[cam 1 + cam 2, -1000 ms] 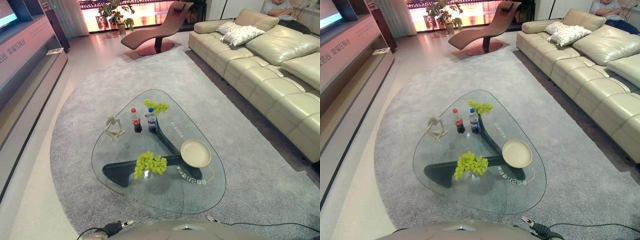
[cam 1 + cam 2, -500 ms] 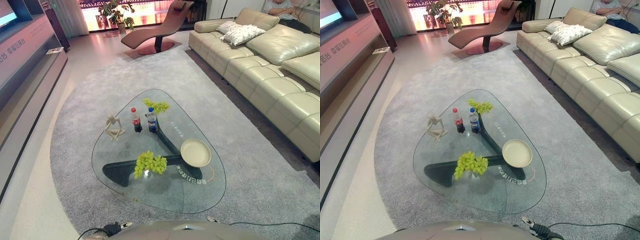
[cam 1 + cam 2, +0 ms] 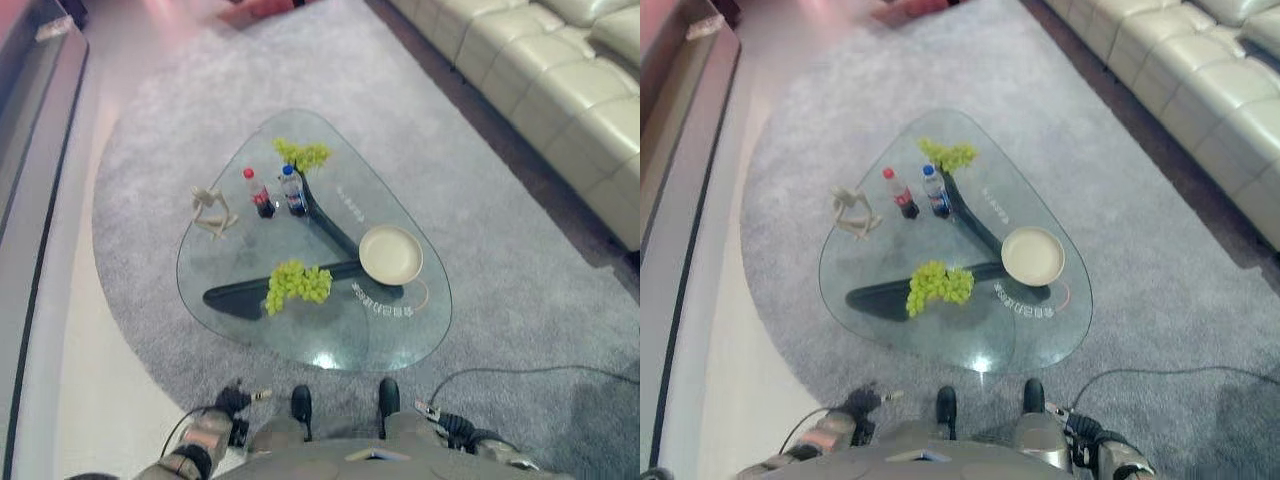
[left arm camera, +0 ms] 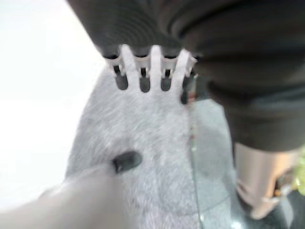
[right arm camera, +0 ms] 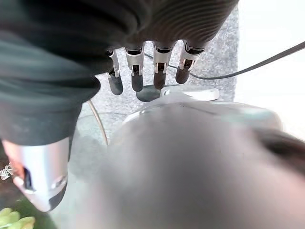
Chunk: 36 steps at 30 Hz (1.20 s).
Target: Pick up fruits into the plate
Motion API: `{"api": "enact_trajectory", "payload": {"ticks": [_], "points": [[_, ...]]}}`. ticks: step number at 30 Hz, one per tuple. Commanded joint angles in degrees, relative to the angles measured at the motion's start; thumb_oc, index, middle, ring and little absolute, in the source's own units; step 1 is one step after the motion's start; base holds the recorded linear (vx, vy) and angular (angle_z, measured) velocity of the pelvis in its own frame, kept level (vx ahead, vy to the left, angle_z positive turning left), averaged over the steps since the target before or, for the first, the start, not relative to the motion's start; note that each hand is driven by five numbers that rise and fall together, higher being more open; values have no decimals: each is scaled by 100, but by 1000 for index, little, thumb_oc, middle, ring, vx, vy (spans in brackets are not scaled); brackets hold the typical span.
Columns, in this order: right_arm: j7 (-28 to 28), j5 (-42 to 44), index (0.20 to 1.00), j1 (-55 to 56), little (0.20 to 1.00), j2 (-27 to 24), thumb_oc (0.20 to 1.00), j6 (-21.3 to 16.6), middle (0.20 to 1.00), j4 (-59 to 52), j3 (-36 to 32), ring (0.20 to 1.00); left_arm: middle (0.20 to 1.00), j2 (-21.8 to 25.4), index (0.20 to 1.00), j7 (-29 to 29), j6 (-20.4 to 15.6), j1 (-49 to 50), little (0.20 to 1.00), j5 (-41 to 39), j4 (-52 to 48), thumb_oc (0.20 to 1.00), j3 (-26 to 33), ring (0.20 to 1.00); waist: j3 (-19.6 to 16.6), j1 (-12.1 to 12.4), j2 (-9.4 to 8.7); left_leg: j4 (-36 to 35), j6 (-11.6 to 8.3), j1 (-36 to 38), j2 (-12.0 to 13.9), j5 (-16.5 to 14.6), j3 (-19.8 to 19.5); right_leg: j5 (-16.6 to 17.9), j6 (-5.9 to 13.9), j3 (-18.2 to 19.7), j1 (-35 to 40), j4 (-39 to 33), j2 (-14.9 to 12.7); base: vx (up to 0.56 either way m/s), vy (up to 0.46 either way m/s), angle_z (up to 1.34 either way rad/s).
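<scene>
Two bunches of green grapes lie on the glass coffee table [image 3: 330, 335]: one near its front middle [image 3: 297, 284], the other at the far tip [image 3: 302, 154]. A round cream plate [image 3: 391, 255] sits empty on the table's right side, right of the near bunch. My left hand [image 4: 143, 78] hangs low at my side with straight fingers over the grey rug, holding nothing. In its own wrist view my right hand [image 5: 145, 71] hangs the same way, fingers straight and empty. Both hands are well short of the table's near edge.
A red-capped cola bottle [image 3: 256, 193] and a blue-labelled bottle [image 3: 292, 190] stand just before the far grapes. A pale figurine [image 3: 212, 211] sits at the table's left. A cream sofa [image 3: 560, 90] runs along the right, and a grey rug [image 3: 520, 300] surrounds the table.
The camera has tipped downward, so the table sits higher in the picture and my arms now show along the bottom edge. Nothing on the table has moved.
</scene>
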Motion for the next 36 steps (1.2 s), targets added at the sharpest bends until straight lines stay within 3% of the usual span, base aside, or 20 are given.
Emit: {"api": "enact_trajectory", "payload": {"ticks": [1, 8, 12, 14, 21, 36], "points": [[62, 397, 1000, -507, 1000, -42, 1000, -199, 1000, -222, 311, 1000, 1000, 329, 1000, 743, 28, -792, 1000, 435, -322, 1000, -258, 1000, 628, -89, -101, 389, 272, -105, -317, -663, -7, -483, -144, 180, -335, 741, 206, -69, 1, -8], [-74, 913, 1000, -909, 1000, -272, 1000, -204, 1000, -778, 580, 1000, 1000, 1077, 1000, 1207, 150, -1839, 1000, 614, -733, 1000, -555, 1000, 1246, -265, -33, 633, 211, -697, -303, -526, -3, -515, -218, 265, -1070, 1216, 277, -71, 15, -10], [-102, 1143, 1000, -1069, 1000, -352, 1000, -244, 1000, -1050, 646, 1000, 1000, 1483, 1000, 1401, 452, -2437, 1000, 935, -898, 1000, -618, 1000, 1490, -332, -53, 757, 191, -1107, -295, -436, 17, -540, -246, 307, -1562, 1505, 357, -46, -19, -12], [-148, 1301, 1000, -1169, 1000, -351, 1000, -255, 1000, -1191, 706, 1000, 1000, 1719, 1000, 1459, 773, -2852, 1000, 1181, -882, 1000, -683, 1000, 1490, -352, -89, 848, 183, -1508, -281, -387, 33, -565, -259, 323, -2011, 1710, 410, -40, -57, -10], [-234, 1672, 1000, -1409, 1000, -245, 1000, -367, 1000, -1315, 885, 1000, 1000, 1935, 1000, 1721, 1521, -3791, 1000, 1613, -336, 1000, -910, 1000, 1490, -447, -247, 1138, 165, -2285, -244, -338, 88, -569, -282, 410, -2788, 2023, 518, -30, -42, -12], [-154, 2321, 1000, -1596, 1000, -135, 1000, -581, 1000, -1498, 1042, 1000, 1000, 1938, 1000, 2235, 2274, -4777, 1000, 2233, 512, 1000, -1266, 1000, 1490, -589, -484, 1758, 131, -3393, -291, -380, 101, -531, -315, 457, -3775, 2377, 648, -49, -30, -2]]}}
